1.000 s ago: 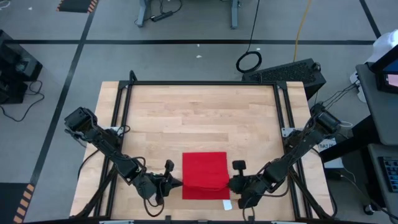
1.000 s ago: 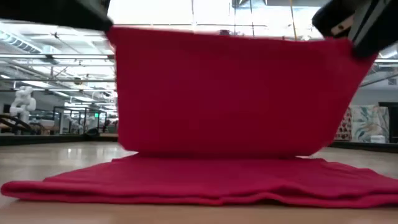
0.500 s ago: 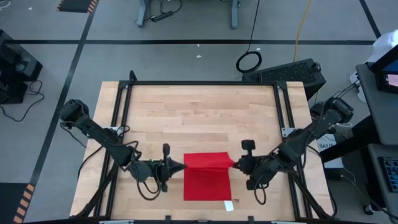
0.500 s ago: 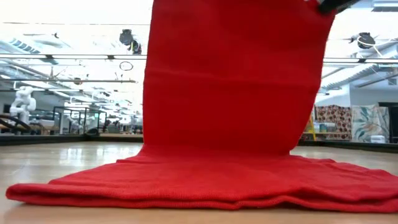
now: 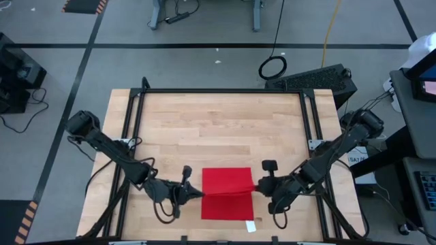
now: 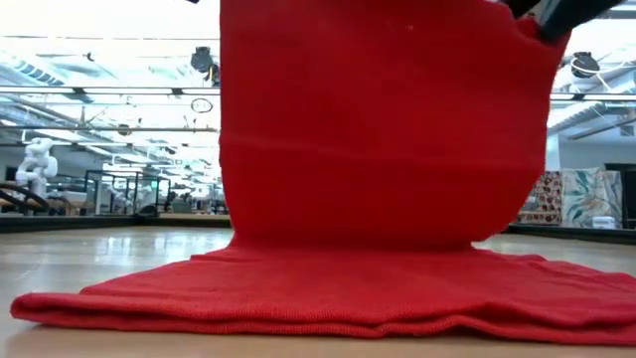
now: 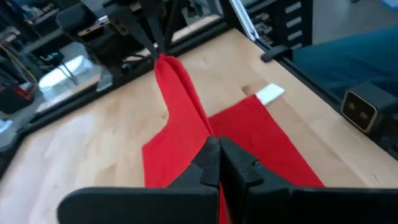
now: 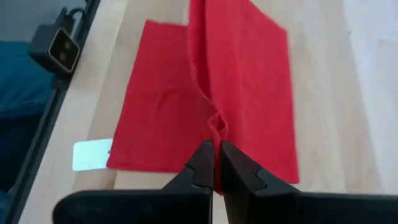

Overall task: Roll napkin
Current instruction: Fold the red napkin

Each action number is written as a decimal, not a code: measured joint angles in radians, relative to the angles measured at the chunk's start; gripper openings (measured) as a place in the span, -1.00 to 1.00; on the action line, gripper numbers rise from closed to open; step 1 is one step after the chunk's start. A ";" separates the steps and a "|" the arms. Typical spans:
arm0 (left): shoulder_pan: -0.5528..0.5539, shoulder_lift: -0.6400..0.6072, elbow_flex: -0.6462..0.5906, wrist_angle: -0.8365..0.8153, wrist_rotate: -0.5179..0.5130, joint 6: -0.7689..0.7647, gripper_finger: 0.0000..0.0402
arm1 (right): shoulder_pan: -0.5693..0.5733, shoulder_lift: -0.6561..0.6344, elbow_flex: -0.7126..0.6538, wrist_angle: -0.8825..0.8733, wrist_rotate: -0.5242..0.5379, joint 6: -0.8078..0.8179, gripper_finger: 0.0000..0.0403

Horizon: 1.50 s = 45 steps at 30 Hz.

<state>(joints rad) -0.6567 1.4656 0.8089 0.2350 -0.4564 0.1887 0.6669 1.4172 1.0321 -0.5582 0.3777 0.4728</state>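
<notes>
You have one napkin, bright red, thin knit fabric, near the table's front edge. Its lower part lies flat on the wood; the upper part is lifted into a taut, upright fold. A small white tag lies at its front right corner.

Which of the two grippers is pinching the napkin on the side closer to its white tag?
The right gripper: shut on the napkin at its right edge, with the white tag lying just below on that side. The left gripper pinches the opposite edge.
</notes>
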 joint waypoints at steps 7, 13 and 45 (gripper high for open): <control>0.000 0.025 0.000 -0.036 0.084 -0.075 -1.00 | 0.002 0.056 0.000 0.010 -0.075 0.027 -0.97; 0.000 0.051 0.000 -0.036 0.157 -0.129 -1.00 | 0.003 0.058 0.000 0.040 -0.119 0.068 -0.97; 0.056 0.596 0.174 0.440 0.100 -0.103 -0.35 | -0.012 0.058 0.000 0.084 0.039 0.153 -0.97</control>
<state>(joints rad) -0.6006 2.0612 0.9833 0.6752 -0.3564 0.0862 0.6544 1.4757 1.0321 -0.4739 0.4167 0.6254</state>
